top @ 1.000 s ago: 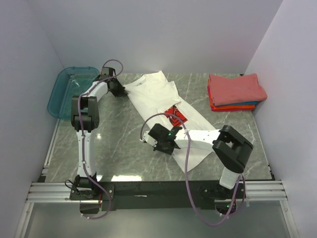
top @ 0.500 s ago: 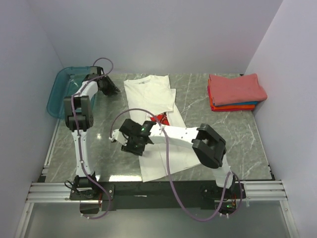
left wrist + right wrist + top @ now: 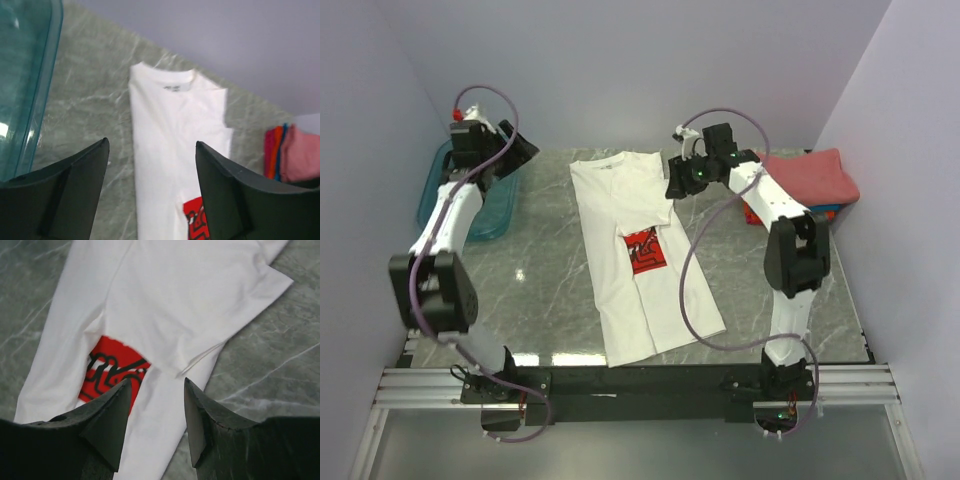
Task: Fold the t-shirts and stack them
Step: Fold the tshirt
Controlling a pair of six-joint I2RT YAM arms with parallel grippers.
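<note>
A white t-shirt (image 3: 625, 200) lies flat and lengthwise in the middle of the table, collar at the back. A side is folded in over part of its red print (image 3: 643, 248). My left gripper (image 3: 520, 152) hangs open in the air at the back left, between the bin and the shirt's collar. In its wrist view the left gripper (image 3: 152, 144) holds nothing, with the shirt (image 3: 170, 120) far below. My right gripper (image 3: 677, 184) is open and raised by the shirt's back right edge. The right gripper (image 3: 157, 382) is empty above the shirt (image 3: 175, 300) and print (image 3: 112, 370). Folded t-shirts (image 3: 815, 175) are stacked at the back right.
A teal plastic bin (image 3: 498, 210) stands at the back left corner, beside the left arm, and shows in the left wrist view as the bin (image 3: 25, 75). The right arm reaches across the front of the folded stack (image 3: 295, 160). Walls close in the back and both sides.
Both grippers have opened and let go of the white shirt. Both arms have lifted away to the back, left and right. The shirt now lies straight and flat.
</note>
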